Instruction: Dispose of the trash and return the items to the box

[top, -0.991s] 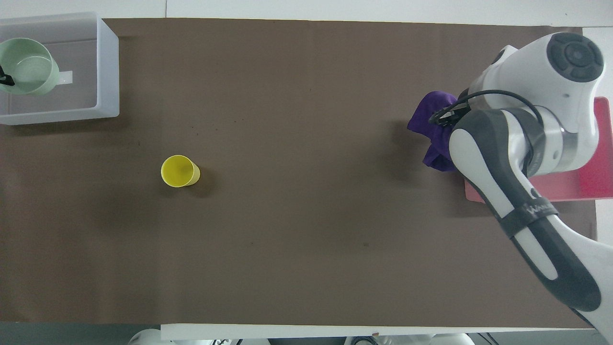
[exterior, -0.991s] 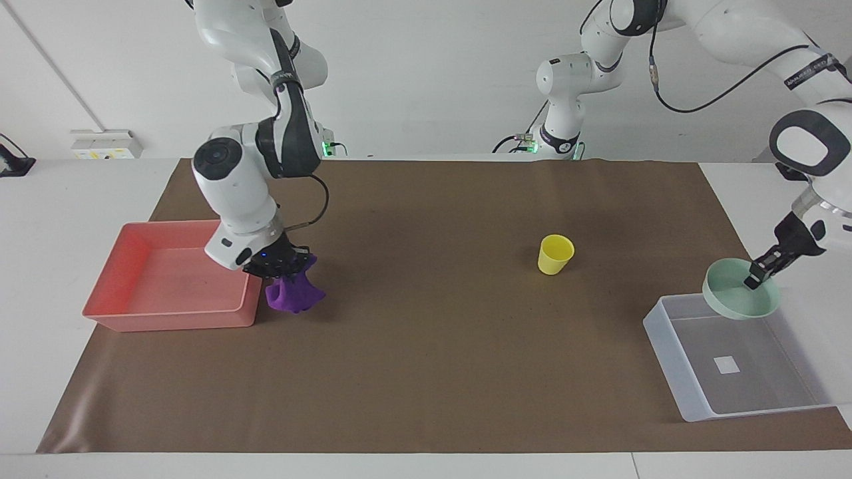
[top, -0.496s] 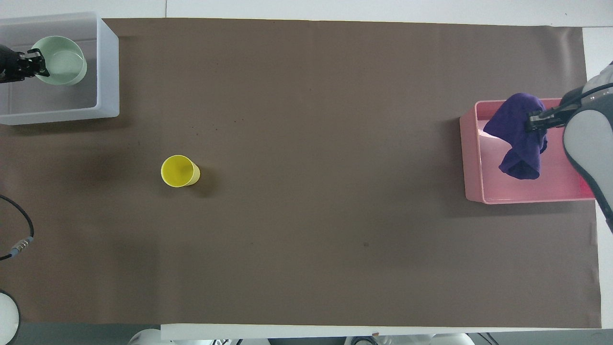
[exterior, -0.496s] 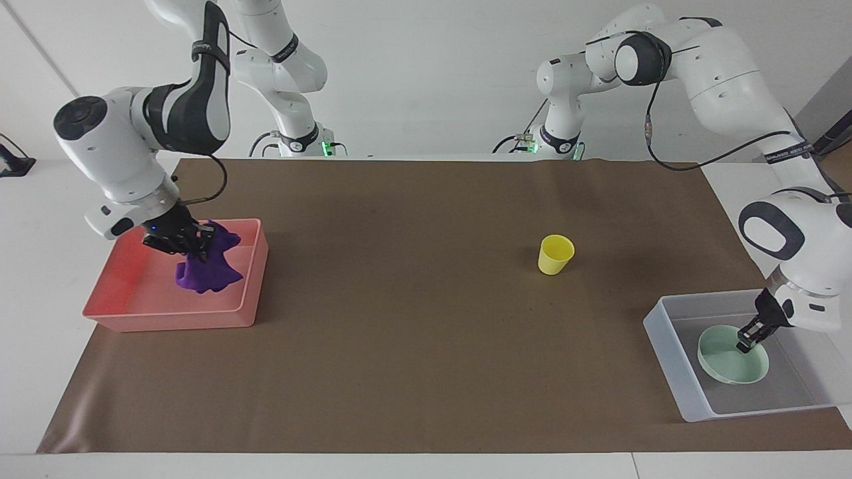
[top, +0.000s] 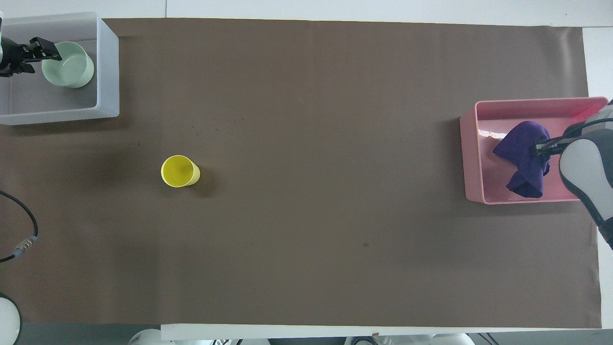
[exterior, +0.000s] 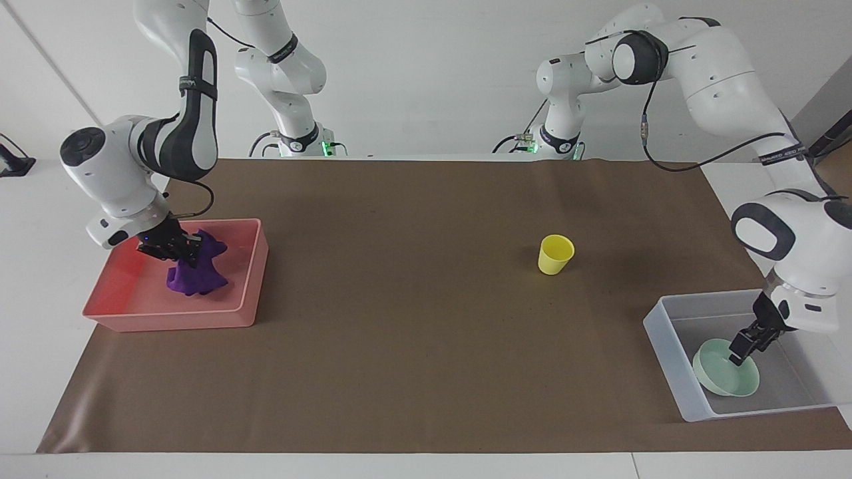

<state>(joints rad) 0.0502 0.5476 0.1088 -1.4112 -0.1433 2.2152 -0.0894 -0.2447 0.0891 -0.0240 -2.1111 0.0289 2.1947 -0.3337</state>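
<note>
- right claw [exterior: 181,251] is clamped on the floppy deep-purple fabric rag [exterior: 195,273], which droops into the pink rectangular plastic tray [exterior: 170,318]
- left claw [exterior: 740,350] is letting go of the shallow mint-green bowl's [exterior: 727,378] rim inside the translucent whitish plastic bin [exterior: 672,356]
- small yellow plastic cup [exterior: 555,254] stands mid-bench, nearer the bin
</note>
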